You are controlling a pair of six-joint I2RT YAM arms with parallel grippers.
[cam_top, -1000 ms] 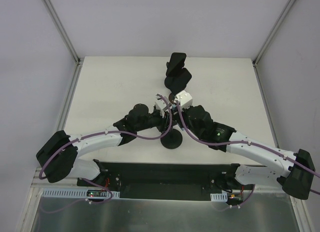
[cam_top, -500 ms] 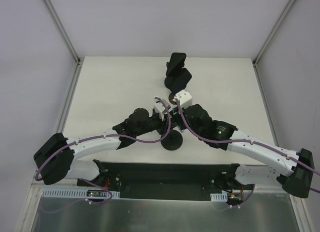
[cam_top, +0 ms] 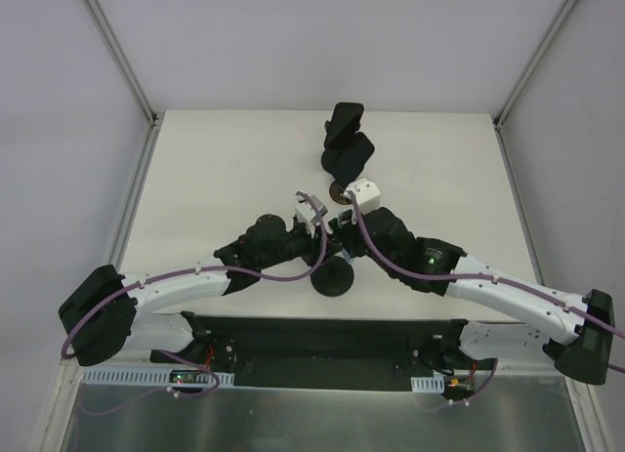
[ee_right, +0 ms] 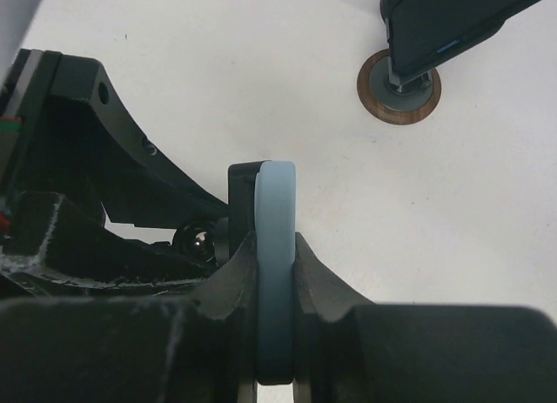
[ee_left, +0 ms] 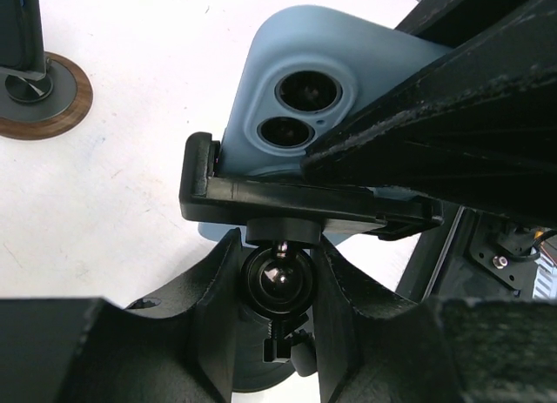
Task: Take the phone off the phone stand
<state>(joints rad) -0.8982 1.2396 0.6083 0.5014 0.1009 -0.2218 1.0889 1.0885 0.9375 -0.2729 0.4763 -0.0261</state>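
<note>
Right wrist view shows the phone [ee_right: 275, 190] sitting in the phone stand [ee_left: 261, 198]. It looks hard, thin and likely slippy. The right end effector [ee_right: 275, 255] squeezes its flat faces, a good hold. The left end effector [ee_left: 280, 285] is clenched on the stand's ball neck, above the counter [ee_right: 435, 246].

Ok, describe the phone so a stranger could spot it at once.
On the white table, look where the two arms meet near the front. The phone sits in a black clamp stand; unlike the dark device on the wood-rimmed stand behind, it wears a pale blue case with two lenses.
</note>
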